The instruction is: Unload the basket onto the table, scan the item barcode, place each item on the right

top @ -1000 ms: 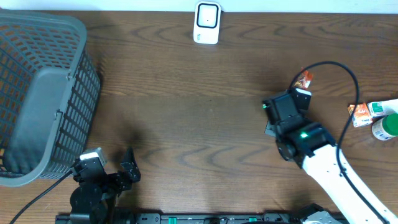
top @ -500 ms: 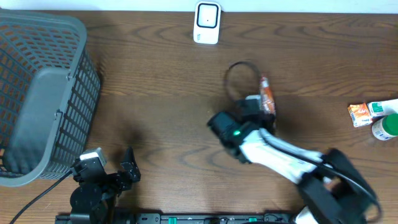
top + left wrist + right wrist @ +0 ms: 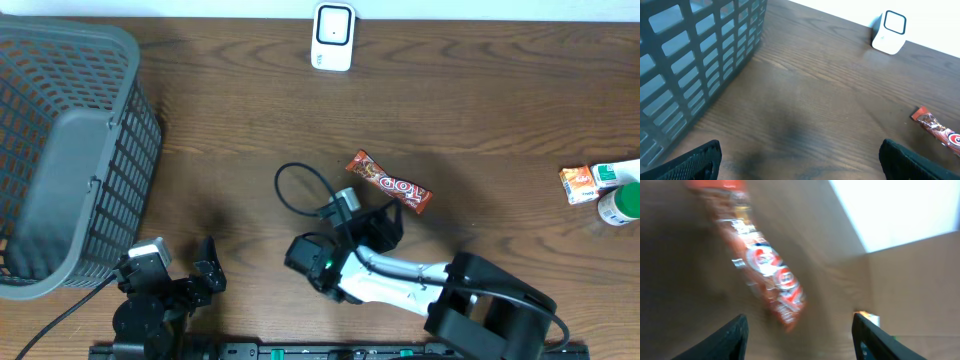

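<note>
Scan not done yet, by my read: candy bar (image 3: pixel 390 183) lies flat mid-worktop (image 3: pixel 250 130), logo side up, no barcode visible, well apart from the scanner (image 3: pixel 333 37) at the far edge. Right fingers (image 3: pixel 732 340) are apart with nothing between them; the bar sits just ahead of them, held by nothing. The wrist view is blurred, so I can't tell whether a tip touches the wrapper. Left fingers (image 3: pixel 695 160) are spread wide and empty, parked near the basket (image 3: pixel 70 150), not involved. Looks like a put-down/regrasp step between pick and scan. Next move needs a clean pinch across the bar's narrow width, then a carry up to the scanner window with a wrist roll so the hidden face points at it; thin crinkly wrapper, so it may slip or twist. Counts: 1 candy bar, 1 scanner, 1 basket, 3 spare items at the right edge (orange packet (image 3: pixel 578 184), white-and-green carton (image 3: pixel 615 172), green-capped bottle (image 3: pixel 622 205)), 2 arms.
</note>
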Motion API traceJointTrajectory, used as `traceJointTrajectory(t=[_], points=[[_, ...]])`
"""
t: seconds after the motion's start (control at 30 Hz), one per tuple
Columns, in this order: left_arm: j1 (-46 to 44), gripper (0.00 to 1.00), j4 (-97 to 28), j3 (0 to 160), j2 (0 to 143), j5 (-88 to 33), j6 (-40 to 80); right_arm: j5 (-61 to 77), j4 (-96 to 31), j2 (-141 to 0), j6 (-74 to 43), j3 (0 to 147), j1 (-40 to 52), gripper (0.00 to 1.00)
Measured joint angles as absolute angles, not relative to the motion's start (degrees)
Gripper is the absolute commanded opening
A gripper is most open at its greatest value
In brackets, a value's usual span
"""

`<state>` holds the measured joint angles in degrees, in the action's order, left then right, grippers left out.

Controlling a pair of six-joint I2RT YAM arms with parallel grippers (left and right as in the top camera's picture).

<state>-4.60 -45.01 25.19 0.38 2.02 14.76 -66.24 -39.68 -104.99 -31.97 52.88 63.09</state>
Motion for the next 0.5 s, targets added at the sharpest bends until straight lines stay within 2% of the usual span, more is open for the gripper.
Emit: traceJointTrajectory(t=[0.03, 0.1, 0.23, 0.5], points=[[-4.6, 0.98, -45.0, 25.2, 0.4, 2.0, 14.8, -64.1, -39.9, -105.0, -32.0, 53.6, 63.3, 0.65], [-4.6, 0.98, -45.0, 25.2, 0.4, 2.0, 14.8, -59.5, -39.9, -105.0, -32.0, 55.1, 63.3, 0.73], [-4.6, 0.98, -45.0, 25.2, 0.4, 2.0, 14.8, -47.6, -36.8, -105.0, -29.1, 58.1, 60.5, 0.83], [-4.6, 0.98, -45.0, 25.2, 0.4, 2.0, 14.8, -36.4, -24.7, -105.0, -16.1, 60.9, 50.4, 0.84]])
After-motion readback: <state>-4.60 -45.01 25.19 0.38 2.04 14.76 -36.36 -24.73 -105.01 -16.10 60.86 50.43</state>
